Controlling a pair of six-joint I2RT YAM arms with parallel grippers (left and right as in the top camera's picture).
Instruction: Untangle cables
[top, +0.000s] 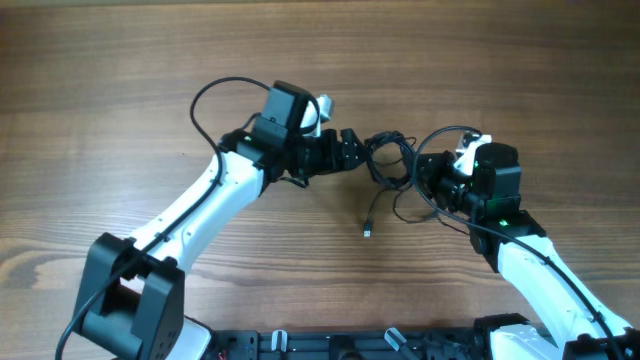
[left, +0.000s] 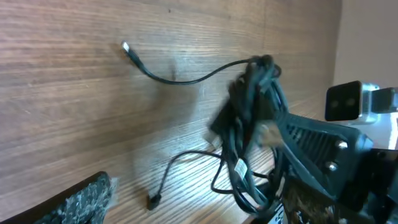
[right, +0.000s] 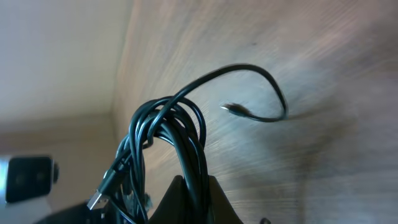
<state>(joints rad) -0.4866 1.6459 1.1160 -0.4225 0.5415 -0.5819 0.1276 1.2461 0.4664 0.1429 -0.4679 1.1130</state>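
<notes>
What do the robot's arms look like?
The left arm and right arm are white tubes with black joints. The left claw and right claw are black, with boxy black wrists. A thick black cable loops from the left arm; a green light glows on the right.

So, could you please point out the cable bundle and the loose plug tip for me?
cable bundle (top: 390, 158): overhead view, on its knotted middle.
loose plug tip (top: 367, 232): overhead view, on the end of the trailing cord.
</notes>
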